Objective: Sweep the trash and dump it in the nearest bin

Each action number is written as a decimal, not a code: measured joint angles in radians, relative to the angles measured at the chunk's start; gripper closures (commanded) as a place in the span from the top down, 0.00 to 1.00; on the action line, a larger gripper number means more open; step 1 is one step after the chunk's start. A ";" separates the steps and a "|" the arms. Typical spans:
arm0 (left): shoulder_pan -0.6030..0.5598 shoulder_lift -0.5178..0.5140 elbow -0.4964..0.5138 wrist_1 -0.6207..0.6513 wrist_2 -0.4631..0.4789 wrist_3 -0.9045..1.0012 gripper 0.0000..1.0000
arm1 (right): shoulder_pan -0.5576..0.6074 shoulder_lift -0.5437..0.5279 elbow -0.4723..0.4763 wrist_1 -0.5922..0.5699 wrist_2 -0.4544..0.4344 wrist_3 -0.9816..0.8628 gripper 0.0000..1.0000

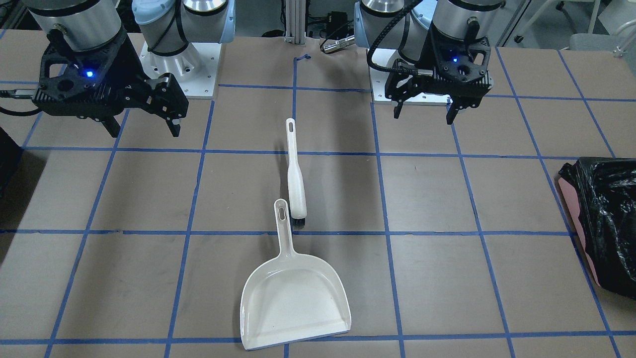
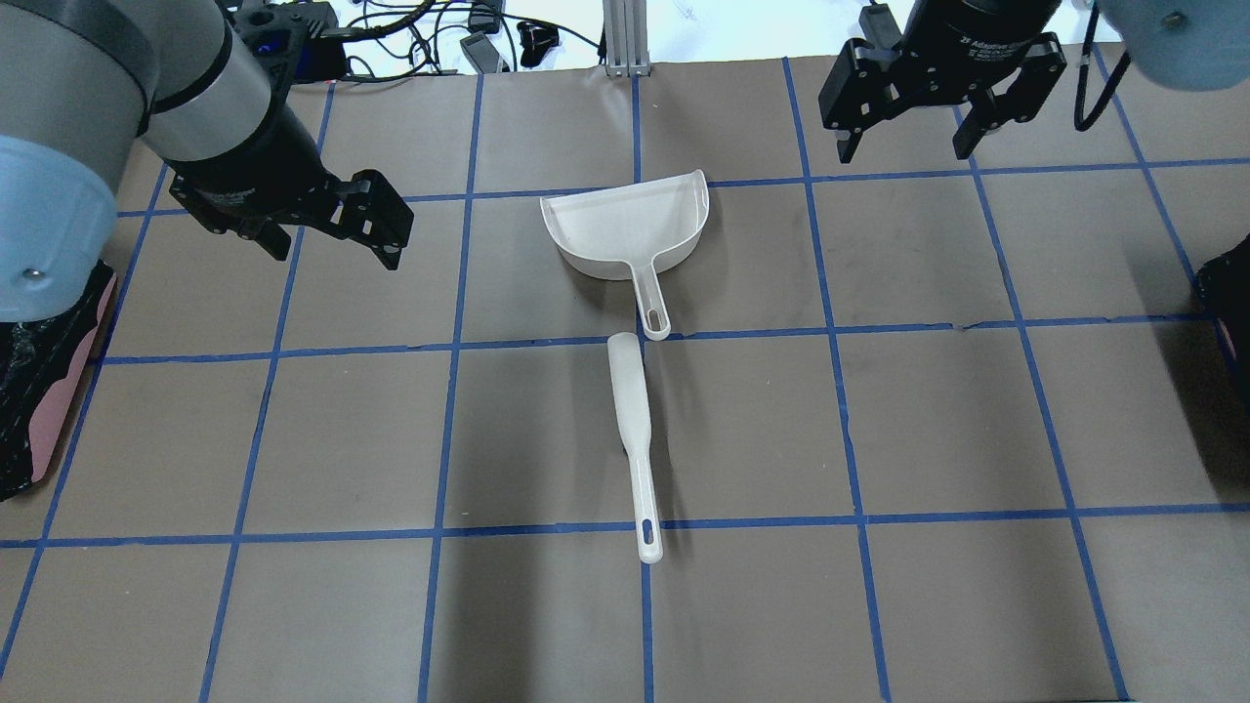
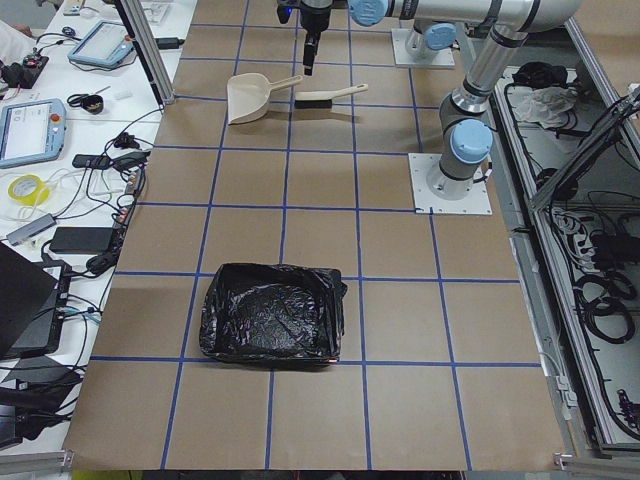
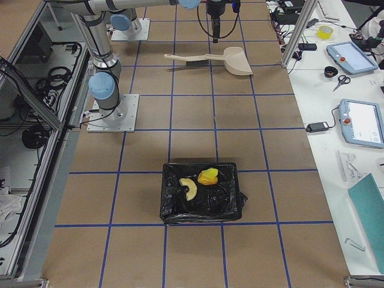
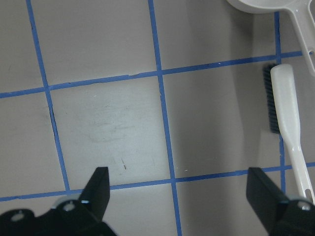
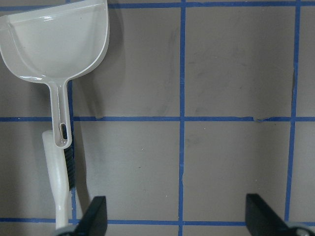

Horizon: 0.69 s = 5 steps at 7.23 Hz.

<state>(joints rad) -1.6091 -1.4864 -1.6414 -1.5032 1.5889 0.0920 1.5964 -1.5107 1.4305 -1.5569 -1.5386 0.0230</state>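
Note:
The trash lies in the bin [image 4: 231, 207], a black bin at the table's end on my right: a yellow wedge [image 4: 208, 176] and a pale curved slice [image 4: 189, 189]. That bin shows only as a dark sliver [image 1: 7, 154] in the front view. A white dustpan [image 2: 625, 220] sits empty mid-table, with the white brush [image 2: 633, 420] lying in line behind its handle. My left gripper [image 2: 332, 249] hovers open to the left of them, holding nothing. Beyond the dustpan my right gripper [image 2: 901, 154] hangs open and empty.
A pink bin [image 2: 39, 391] lined with a crinkled black bag stands at the table's left end and looks empty in the left side view. Blue tape lines grid the brown tabletop. Tablets, cables and a post line the operators' side.

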 measured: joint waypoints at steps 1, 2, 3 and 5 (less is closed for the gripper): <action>0.000 0.000 0.000 0.000 0.000 0.001 1.00 | 0.000 -0.001 0.000 0.000 0.000 0.000 1.00; 0.000 0.000 0.001 -0.002 0.001 0.003 1.00 | 0.000 -0.001 0.001 0.000 0.000 0.000 1.00; 0.000 0.002 0.002 -0.009 0.002 0.003 1.00 | 0.000 -0.001 0.000 0.000 0.000 0.000 1.00; 0.000 0.002 0.003 -0.023 -0.001 0.003 1.00 | 0.001 -0.001 0.000 0.000 0.000 0.001 1.00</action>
<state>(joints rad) -1.6088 -1.4842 -1.6384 -1.5258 1.5880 0.0951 1.5978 -1.5121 1.4308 -1.5573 -1.5383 0.0243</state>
